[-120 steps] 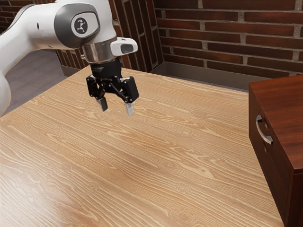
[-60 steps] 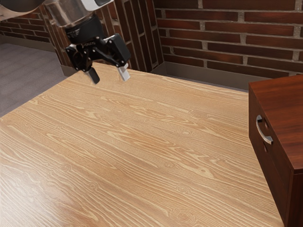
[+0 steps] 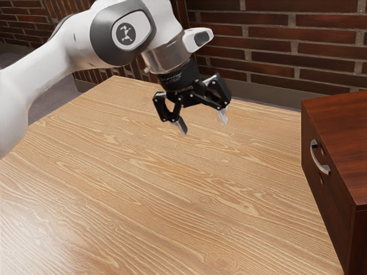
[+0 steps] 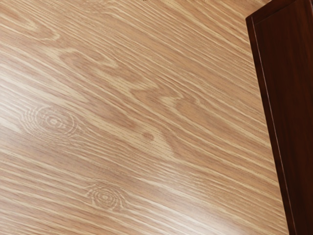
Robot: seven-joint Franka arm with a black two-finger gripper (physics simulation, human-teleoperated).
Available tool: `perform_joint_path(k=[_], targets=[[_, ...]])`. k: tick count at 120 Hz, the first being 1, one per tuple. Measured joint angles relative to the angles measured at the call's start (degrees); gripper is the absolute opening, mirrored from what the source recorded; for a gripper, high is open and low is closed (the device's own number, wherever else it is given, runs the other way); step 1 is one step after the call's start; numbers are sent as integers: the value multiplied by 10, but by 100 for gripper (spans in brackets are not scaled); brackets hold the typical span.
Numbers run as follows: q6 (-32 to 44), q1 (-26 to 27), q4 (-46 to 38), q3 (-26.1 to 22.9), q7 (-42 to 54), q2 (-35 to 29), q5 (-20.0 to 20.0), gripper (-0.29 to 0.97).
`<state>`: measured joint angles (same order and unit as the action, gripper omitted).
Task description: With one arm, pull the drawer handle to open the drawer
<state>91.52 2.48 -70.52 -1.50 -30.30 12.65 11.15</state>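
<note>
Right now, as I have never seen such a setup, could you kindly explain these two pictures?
This is a simulated white robot arm ending in a black two-finger pincer. One picture comes from a camera beside the arm, the other from a camera on its hand. The pincer hangs open above a wooden table, holding nothing. At the exterior view's right stands a dark wooden drawer cabinet with a metal handle, apart from the pincer. The hand camera sees the tabletop and part of the cabinet.

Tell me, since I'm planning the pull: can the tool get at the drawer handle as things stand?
Probably yes. The tool hangs open above the table, and nothing stands between it and the drawer handle on the front of the cabinet.
</note>
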Motion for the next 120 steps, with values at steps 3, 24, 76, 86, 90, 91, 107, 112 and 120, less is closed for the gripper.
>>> perform_joint_path(k=[3,24,76,86,90,91,107,112,120], targets=[[7,2,-4,0,-6,1,0,68],[57,16,-37,0,-46,7,0,68],[112,25,-38,-1,-172,35,-1,68],[123,30,-38,-2,-190,47,-4,68],[127,31,-38,-4,-196,50,-7,68],[128,32,-38,-5,-198,51,-8,68],[138,33,-37,-20,-220,59,-15,68],[140,35,-38,-22,-226,59,-17,68],[144,36,-50,-27,-235,55,-19,68]])
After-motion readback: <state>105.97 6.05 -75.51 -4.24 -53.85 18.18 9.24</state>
